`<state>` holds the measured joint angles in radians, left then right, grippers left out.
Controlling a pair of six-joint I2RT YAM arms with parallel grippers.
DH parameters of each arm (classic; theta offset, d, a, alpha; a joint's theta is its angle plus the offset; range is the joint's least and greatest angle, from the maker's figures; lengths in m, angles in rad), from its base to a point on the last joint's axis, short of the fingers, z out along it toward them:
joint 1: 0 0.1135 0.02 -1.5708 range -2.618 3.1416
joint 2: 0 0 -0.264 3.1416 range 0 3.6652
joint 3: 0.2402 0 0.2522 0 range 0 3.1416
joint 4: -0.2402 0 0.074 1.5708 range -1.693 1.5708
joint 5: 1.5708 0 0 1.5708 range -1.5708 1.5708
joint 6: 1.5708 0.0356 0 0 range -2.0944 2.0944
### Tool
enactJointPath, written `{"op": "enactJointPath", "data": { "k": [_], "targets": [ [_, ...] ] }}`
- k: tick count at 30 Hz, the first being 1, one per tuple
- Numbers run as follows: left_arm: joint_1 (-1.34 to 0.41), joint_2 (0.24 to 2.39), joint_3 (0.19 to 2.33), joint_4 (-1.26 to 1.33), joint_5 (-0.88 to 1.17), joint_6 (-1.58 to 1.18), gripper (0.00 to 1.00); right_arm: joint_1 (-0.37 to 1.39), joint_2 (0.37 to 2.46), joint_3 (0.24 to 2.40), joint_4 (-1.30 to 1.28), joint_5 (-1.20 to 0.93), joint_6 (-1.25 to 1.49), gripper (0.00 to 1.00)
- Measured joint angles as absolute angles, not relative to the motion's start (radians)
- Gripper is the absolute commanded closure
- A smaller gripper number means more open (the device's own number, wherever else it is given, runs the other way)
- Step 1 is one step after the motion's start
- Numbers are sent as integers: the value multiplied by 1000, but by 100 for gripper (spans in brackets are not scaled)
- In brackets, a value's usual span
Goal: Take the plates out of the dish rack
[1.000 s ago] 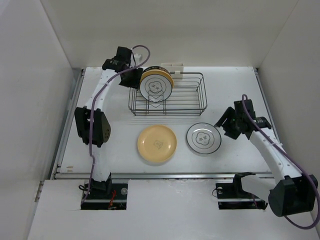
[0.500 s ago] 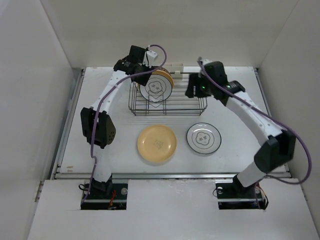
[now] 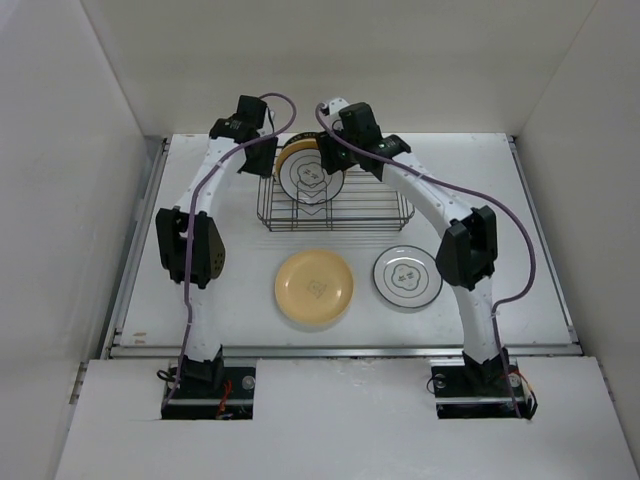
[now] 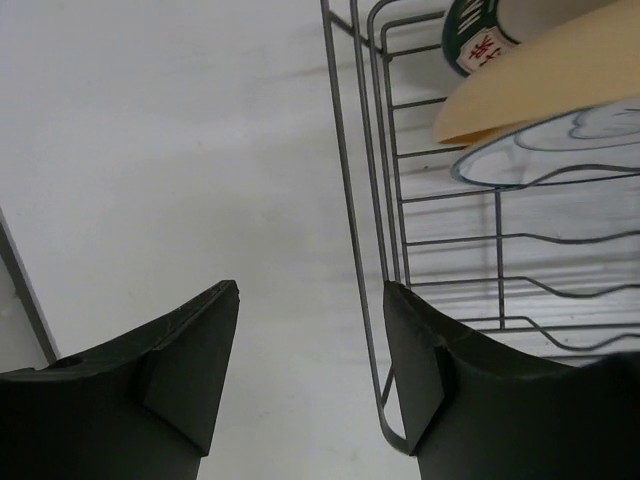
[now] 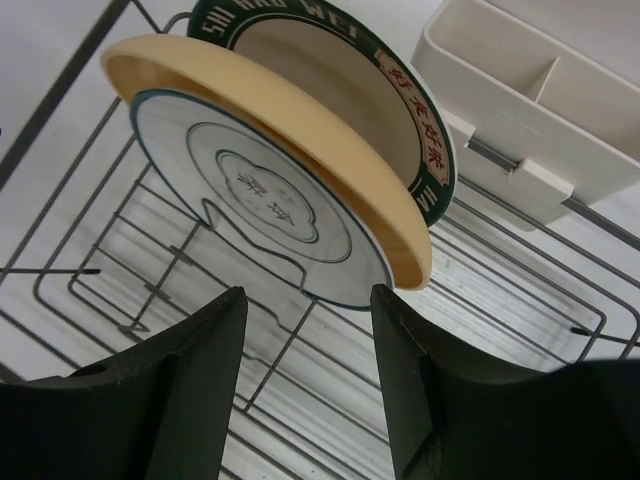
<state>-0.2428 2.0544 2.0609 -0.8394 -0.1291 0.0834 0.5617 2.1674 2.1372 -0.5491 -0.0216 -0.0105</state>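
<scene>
The dark wire dish rack (image 3: 370, 205) stands at the back centre of the table. Three plates stand in its left end: a white one with a dark rim (image 5: 255, 195) in front, a yellow one (image 5: 300, 125) behind it, and a green-rimmed one (image 5: 345, 50) at the back. My right gripper (image 5: 308, 300) is open high above the rack floor, in front of the white plate's upper part. My left gripper (image 4: 310, 295) is open and straddles the rack's left end wire (image 4: 350, 200). A yellow plate (image 3: 314, 286) and a white plate (image 3: 407, 277) lie flat on the table.
A white holder (image 5: 530, 100) is clipped to the rack's far long side, close behind the plates. The right arm (image 3: 420, 195) arches over the rack's right half. White walls enclose the table on three sides.
My right arm has swung from the table's right side across to the rack and now sits by the standing plates. My left gripper has shifted slightly at the rack's left end.
</scene>
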Motion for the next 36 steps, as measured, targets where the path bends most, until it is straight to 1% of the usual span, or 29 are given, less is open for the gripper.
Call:
{"op": "enactJointPath", "data": {
  "k": [7, 10, 11, 13, 14, 15, 17, 18, 19, 21, 22, 24, 29, 30, 32, 33, 34, 36],
  "targets": [
    [-208, 2143, 2024, -852, -108, 51, 42, 561, 2241, 2185, -532, 8, -35, 42],
    [-201, 2169, 2024, -857, -90, 51, 47, 561, 2269, 2189, -513, 27, -39, 42],
    [-201, 2178, 2024, -859, -84, 51, 52, 561, 2280, 2194, -512, 37, -41, 42],
    [-201, 2196, 2024, -867, -67, 49, 63, 561, 2291, 2209, -512, 50, -46, 46],
    [-201, 2205, 2025, -871, -58, 48, 71, 561, 2294, 2215, -509, 54, -48, 49],
    [-202, 2215, 2028, -877, -51, 44, 87, 561, 2298, 2221, -503, 60, -49, 57],
    [-209, 2231, 2047, -891, -30, 27, 99, 561, 2304, 2225, -493, 76, -61, 66],
    [-213, 2237, 2055, -896, -35, 14, 100, 561, 2305, 2225, -490, 83, -63, 66],
    [-210, 2242, 2063, -900, -34, -4, 100, 560, 2305, 2225, -489, 86, -64, 61],
    [-201, 2245, 2070, -901, -13, -11, 100, 559, 2305, 2225, -483, 87, -72, 46],
    [-200, 2246, 2071, -902, -6, -11, 100, 559, 2305, 2224, -478, 90, -76, 41],
    [-199, 2247, 2073, -903, -2, -11, 100, 565, 2305, 2224, -478, 91, -86, 37],
    [-199, 2247, 2074, -904, -3, -11, 100, 574, 2305, 2223, -461, 93, -104, 37],
    [-199, 2248, 2074, -905, -4, -11, 100, 574, 2305, 2223, -458, 93, -105, 42],
    [-199, 2249, 2075, -906, -4, -11, 100, 574, 2307, 2223, -448, 94, -110, 49],
    [-199, 2249, 2075, -906, -4, -11, 100, 574, 2309, 2223, -440, 95, -112, 58],
    [-199, 2249, 2075, -906, -4, -10, 100, 574, 2312, 2223, -432, 97, -116, 63],
    [-199, 2249, 2075, -906, -3, -10, 100, 572, 2318, 2223, -418, 107, -120, 64]
  ]
}}
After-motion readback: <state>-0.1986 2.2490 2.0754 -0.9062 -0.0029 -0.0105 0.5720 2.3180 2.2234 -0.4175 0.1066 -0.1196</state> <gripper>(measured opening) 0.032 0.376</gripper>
